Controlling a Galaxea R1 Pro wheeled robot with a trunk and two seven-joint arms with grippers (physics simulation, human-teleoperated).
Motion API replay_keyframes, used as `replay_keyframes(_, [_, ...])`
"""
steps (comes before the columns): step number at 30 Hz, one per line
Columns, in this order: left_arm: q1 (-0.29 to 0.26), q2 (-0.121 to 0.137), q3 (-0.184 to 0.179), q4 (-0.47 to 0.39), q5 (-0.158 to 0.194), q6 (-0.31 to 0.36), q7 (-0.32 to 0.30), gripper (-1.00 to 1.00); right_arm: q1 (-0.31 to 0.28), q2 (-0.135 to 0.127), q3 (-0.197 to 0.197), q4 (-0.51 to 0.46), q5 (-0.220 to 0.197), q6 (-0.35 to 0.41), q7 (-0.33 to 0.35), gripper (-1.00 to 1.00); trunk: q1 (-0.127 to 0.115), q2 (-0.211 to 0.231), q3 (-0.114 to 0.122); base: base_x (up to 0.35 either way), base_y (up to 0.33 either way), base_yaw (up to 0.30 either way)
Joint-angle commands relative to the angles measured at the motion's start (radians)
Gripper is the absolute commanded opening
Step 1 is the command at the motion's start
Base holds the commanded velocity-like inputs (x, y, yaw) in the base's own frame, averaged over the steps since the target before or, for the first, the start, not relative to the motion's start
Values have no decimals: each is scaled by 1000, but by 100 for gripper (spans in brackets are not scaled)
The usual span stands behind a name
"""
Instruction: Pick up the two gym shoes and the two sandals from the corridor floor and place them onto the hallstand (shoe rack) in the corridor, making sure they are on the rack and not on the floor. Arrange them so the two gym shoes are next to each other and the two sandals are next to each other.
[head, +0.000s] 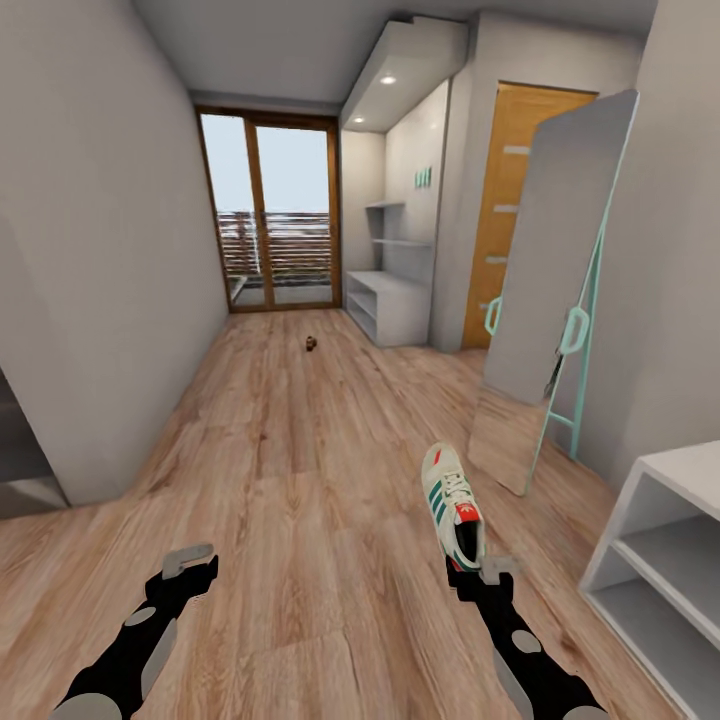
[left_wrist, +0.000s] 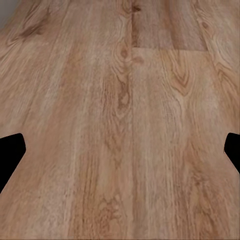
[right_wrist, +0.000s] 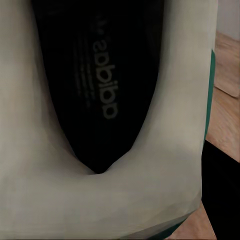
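Note:
One gym shoe (head: 453, 505), cream with green stripes and a red tongue tab, is held by its heel with the toe pointing away from me over the corridor floor (head: 300, 480). My right gripper (head: 481, 572) is shut on that heel. The right wrist view looks into the gym shoe (right_wrist: 150, 195), showing its dark insole and pale collar. A small dark-brown sandal (head: 311, 343) lies far down the corridor. The hallstand (head: 392, 300), pale with wall shelves above it, stands at the far right wall. My left gripper (head: 189, 562) (left_wrist: 120, 150) hangs open over bare planks.
A tall mirror with a mint frame (head: 560, 300) leans on the right wall. A low white shelf unit (head: 655, 560) stands close at my right. A glass balcony door (head: 268, 222) ends the corridor, and an orange door (head: 505, 215) is beside the hallstand.

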Motion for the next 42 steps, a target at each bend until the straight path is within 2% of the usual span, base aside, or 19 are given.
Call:
replay_keyframes(1, [-1, 0, 1, 1, 0, -3, 0, 100, -1, 0, 0, 1, 0, -3, -1, -100, 0, 0, -1, 346, -73, 5])
replay_keyframes(33, [-1, 0, 1, 1, 0, -3, 0, 100, -1, 0, 0, 1, 0, -4, -1, -100, 0, 0, -1, 346, -73, 0])
replay_keyframes(42, [-1, 0, 1, 1, 0, -3, 0, 100, -1, 0, 0, 1, 0, -4, -1, -100, 0, 0, 8, 346, -13, 69])
